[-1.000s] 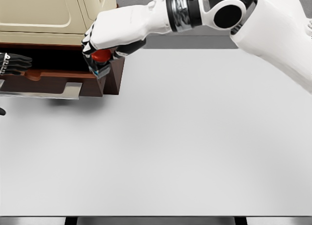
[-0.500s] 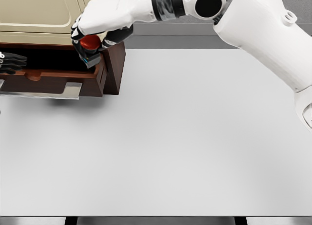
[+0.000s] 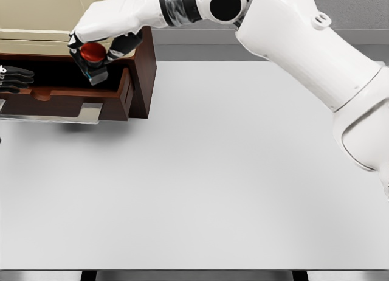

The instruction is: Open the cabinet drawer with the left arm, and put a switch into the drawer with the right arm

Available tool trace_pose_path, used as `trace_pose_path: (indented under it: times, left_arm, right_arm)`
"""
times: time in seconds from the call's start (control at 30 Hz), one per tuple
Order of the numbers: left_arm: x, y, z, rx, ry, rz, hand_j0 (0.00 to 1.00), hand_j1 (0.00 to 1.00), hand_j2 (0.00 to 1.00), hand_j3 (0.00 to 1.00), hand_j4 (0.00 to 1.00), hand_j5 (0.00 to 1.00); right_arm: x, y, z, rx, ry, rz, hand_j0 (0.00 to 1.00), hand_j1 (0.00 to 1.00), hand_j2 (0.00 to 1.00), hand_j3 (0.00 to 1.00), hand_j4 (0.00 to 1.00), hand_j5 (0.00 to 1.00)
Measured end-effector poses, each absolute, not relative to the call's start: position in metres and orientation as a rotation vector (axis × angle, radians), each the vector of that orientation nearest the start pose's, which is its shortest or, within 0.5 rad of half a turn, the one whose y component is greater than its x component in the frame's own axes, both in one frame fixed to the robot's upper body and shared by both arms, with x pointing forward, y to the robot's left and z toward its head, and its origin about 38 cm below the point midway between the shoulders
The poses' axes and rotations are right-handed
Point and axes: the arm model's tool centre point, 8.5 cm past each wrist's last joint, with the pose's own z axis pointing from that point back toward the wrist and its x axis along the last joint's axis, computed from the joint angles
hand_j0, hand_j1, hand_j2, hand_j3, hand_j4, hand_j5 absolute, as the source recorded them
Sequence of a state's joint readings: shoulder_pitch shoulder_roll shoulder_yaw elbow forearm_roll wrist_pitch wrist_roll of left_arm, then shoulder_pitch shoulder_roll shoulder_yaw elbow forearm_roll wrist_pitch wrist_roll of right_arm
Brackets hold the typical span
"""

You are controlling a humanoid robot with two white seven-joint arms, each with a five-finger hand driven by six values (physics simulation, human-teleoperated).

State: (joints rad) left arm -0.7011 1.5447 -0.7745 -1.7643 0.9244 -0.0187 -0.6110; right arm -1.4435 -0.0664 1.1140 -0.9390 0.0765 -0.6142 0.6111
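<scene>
1. The right hand [image 3: 97, 41] is clamped on the switch [image 3: 92, 55], its red button showing between the dark fingers.
2. The switch hangs over the open drawer [image 3: 67, 98] of the cabinet [image 3: 144, 74].
3. The right arm stretches across from the upper right.
4. The left hand [image 3: 13, 77] rests at the drawer's left edge, fingers stretched out; whether they grip is unclear.
5. The tabletop [image 3: 213, 183] lies below.

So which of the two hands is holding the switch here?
The right hand, reaching over the open drawer, grips the red-buttoned switch. The left hand at the picture's left edge holds nothing visible.
</scene>
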Motion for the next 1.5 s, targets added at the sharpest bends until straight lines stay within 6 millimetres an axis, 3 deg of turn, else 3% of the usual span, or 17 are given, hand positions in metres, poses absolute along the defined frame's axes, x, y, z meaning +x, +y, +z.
trace_pose_path:
  times: [0.2,0.43,0.47,0.5,0.53,0.87,0.93,1.03,1.1,1.23,1.37,1.43,1.5]
  left_arm:
    - [0.343,0.428,0.345,-0.099,-1.199,-1.141,1.0,1.0,1.0,1.0,1.0,1.0]
    - [0.344,0.428,0.345,-0.098,-1.201,-1.141,1.0,1.0,1.0,1.0,1.0,1.0]
    - [0.344,0.428,0.345,-0.098,-1.201,-1.141,1.0,1.0,1.0,1.0,1.0,1.0]
    - [0.344,0.428,0.345,-0.099,-1.201,-1.141,1.0,1.0,1.0,1.0,1.0,1.0]
    - [0.344,0.428,0.345,-0.099,-1.201,-1.141,1.0,1.0,1.0,1.0,1.0,1.0]
    - [0.344,0.428,0.344,-0.102,-1.199,-1.14,1.0,1.0,1.0,1.0,1.0,1.0]
    - [0.344,0.428,0.344,-0.101,-1.2,-1.141,1.0,1.0,1.0,1.0,1.0,1.0]
    - [0.345,0.427,0.345,-0.104,-1.205,-1.142,1.0,1.0,1.0,1.0,1.0,1.0]
    - [0.345,0.426,0.346,-0.104,-1.21,-1.145,1.0,1.0,1.0,1.0,1.0,1.0]
    - [0.35,0.416,0.348,-0.13,-1.257,-1.163,1.0,1.0,1.0,1.0,1.0,1.0]
    - [0.357,0.384,0.364,-0.219,-1.5,-1.283,1.0,1.0,1.0,1.0,1.0,1.0]
    - [0.359,0.369,0.364,-0.279,-1.597,-1.325,1.0,1.0,1.0,1.0,1.0,1.0]
    - [0.362,0.35,0.359,-0.356,-1.682,-1.35,1.0,1.0,1.0,1.0,1.0,1.0]
  right_arm:
    - [0.497,0.049,0.372,0.033,1.949,-2.679,0.47,0.47,0.47,0.47,0.47,0.47]
    - [0.508,0.045,0.367,0.063,1.955,-2.725,0.47,0.47,0.47,0.47,0.47,0.47]
    - [0.51,0.044,0.367,0.073,1.954,-2.733,0.49,0.49,0.49,0.49,0.49,0.49]
    - [0.512,0.042,0.366,0.081,1.953,-2.742,0.65,0.65,0.65,0.65,0.65,0.65]
    - [0.514,0.041,0.364,0.085,1.952,-2.75,1.0,1.0,1.0,1.0,1.0,1.0]
    - [0.499,0.051,0.366,0.041,1.936,-2.698,1.0,1.0,1.0,1.0,1.0,1.0]
    - [0.494,0.044,0.36,0.018,1.936,-2.684,1.0,1.0,1.0,1.0,1.0,1.0]
    - [0.483,0.017,0.348,-0.003,1.917,-2.659,1.0,1.0,1.0,1.0,1.0,1.0]
    - [0.47,-0.012,0.334,-0.029,1.908,-2.652,1.0,1.0,1.0,1.0,1.0,1.0]
    - [0.456,-0.104,0.307,-0.059,1.964,-2.733,1.0,1.0,1.0,1.0,1.0,1.0]
    - [0.452,-0.203,0.278,0.017,2.039,-2.914,1.0,1.0,1.0,1.0,1.0,1.0]
    - [0.453,-0.239,0.28,0.105,2.06,-2.975,1.0,1.0,1.0,1.0,1.0,1.0]
    - [0.454,-0.267,0.264,0.132,2.085,-3.059,1.0,1.0,1.0,1.0,1.0,1.0]
